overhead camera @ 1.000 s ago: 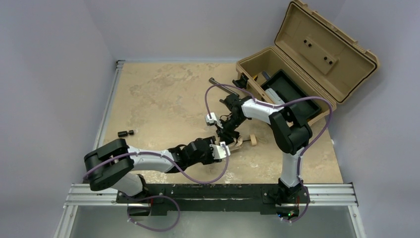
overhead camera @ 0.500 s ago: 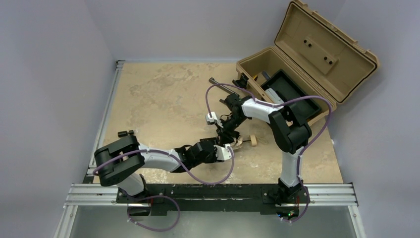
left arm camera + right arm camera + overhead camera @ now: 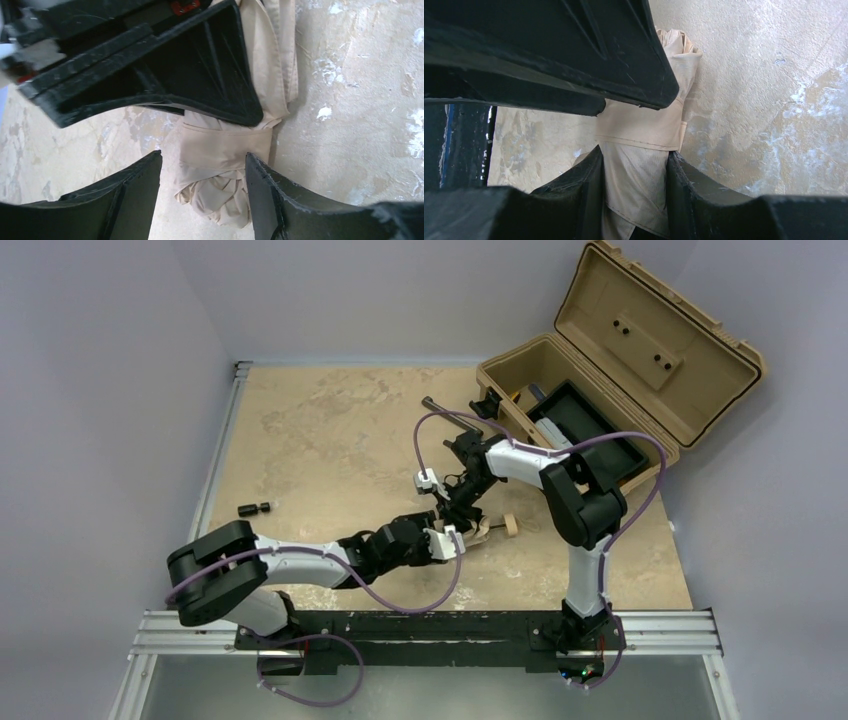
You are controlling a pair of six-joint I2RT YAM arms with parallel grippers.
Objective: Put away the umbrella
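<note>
We see the umbrella [image 3: 484, 531] lying folded on the surface [image 3: 330, 440], in front of the two arm bases and toward the right. Its pale wooden knob [image 3: 511, 525] points right, well apart from the open tan case [image 3: 640, 360] at the far right corner.

In the right wrist view the beige fabric [image 3: 639, 130] runs straight down between the fingers of the right pincer [image 3: 634, 167]. Both fingers [image 3: 589, 175] press against the cloth, so this pincer is clamped on the umbrella. A band of the same fabric wraps the bundle just above the fingertips.

In the left wrist view the bunched end of the fabric [image 3: 220, 155] sits between the fingers of the left pincer [image 3: 202, 160]. Its jaws stand apart. The right-hand finger [image 3: 265, 200] reaches the edge of the cloth, while a sliver of bare surface shows between the other finger and the bundle. The black body of the right pincer fills the upper part of that view, just beyond the band.

From above, the two pincers meet over the umbrella, the left pincer [image 3: 447, 540] just nearer the bases than the right pincer [image 3: 463, 512]. The left arm [image 3: 300, 560] lies low, its elbow folded back at the left and its forearm stretched rightward along the surface. The right arm [image 3: 585, 505] rises from its base to a high elbow, then reaches left, with its wrist tipped down onto the umbrella.
</note>
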